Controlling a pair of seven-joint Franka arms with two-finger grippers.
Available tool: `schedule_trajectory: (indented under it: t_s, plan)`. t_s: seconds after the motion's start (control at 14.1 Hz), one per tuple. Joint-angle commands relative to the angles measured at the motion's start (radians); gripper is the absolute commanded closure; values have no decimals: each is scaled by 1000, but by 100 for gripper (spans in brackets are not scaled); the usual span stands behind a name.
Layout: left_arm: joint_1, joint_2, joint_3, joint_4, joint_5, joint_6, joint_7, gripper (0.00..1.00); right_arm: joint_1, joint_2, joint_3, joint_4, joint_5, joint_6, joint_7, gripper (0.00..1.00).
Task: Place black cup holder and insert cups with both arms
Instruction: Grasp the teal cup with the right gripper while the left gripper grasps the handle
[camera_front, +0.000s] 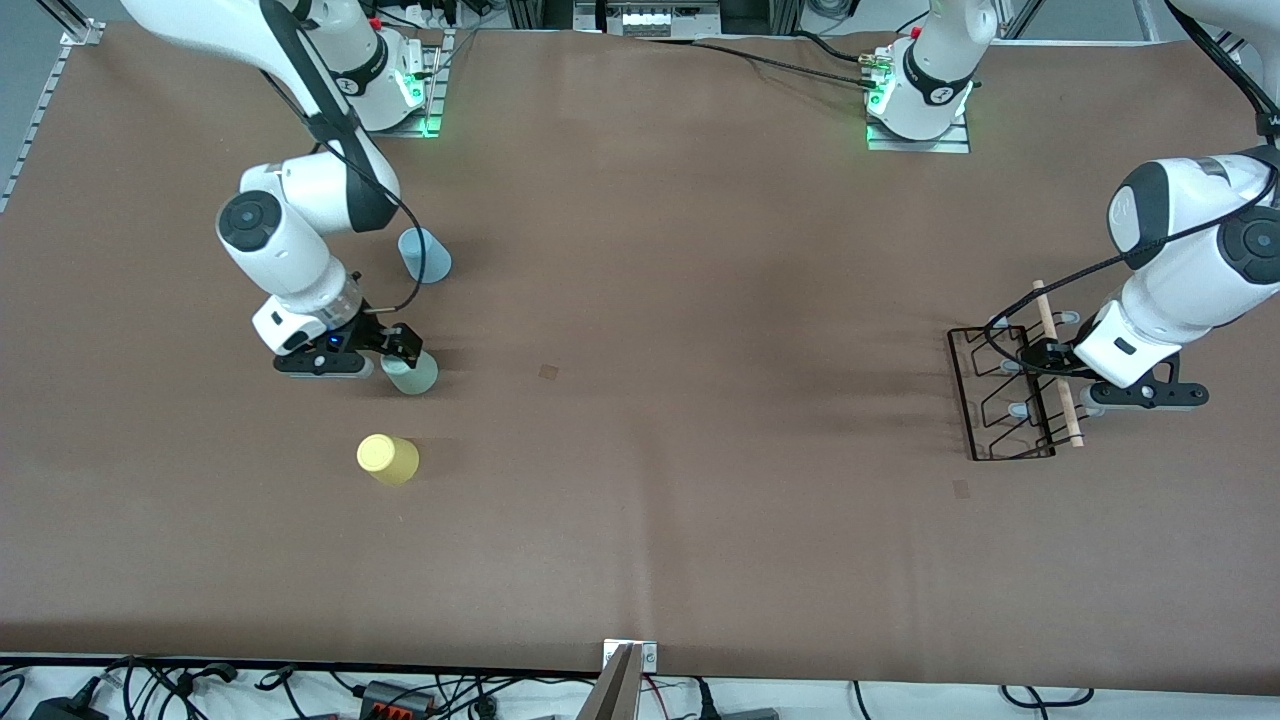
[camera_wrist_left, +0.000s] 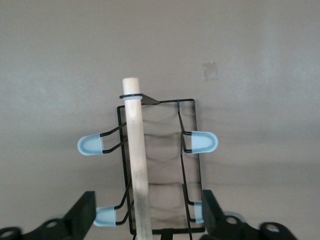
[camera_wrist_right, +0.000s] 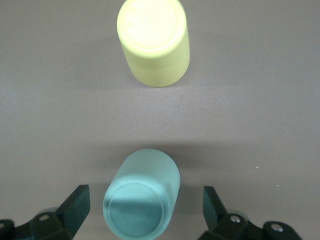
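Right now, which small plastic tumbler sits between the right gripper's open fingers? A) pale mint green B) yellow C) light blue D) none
A: the right wrist view shows the pale mint green tumbler between the right gripper's spread fingers, not yet touched, with the yellow tumbler standing apart from it.

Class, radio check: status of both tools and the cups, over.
Right tool open astride green cup. Left tool open over rack. Yellow cup, blue cup untouched. Nothing in the way.
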Motion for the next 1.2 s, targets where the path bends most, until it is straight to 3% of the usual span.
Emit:
schedule_trajectory:
  t_s: [0.0,0.14,0.42,0.64,0.92,1.13]
  plan:
    - [20,-36,-3,-65,19,66,19,25,15,29,-6,14,13,13,6,0]
    - [22,-33,-3,-67,19,65,19,46,20,41,-6,11,13,13,6,0]
    - [23,-24,-3,-67,19,62,19,67,38,66,-8,11,14,16,6,0]
    - [23,-22,-3,-67,19,56,18,73,55,67,-9,14,13,16,87,0]
    - [23,-18,-3,-67,19,54,18,76,43,69,-9,16,3,15,12,0]
    - [23,-18,-3,-58,18,30,10,92,29,71,-9,14,3,15,-28,0]
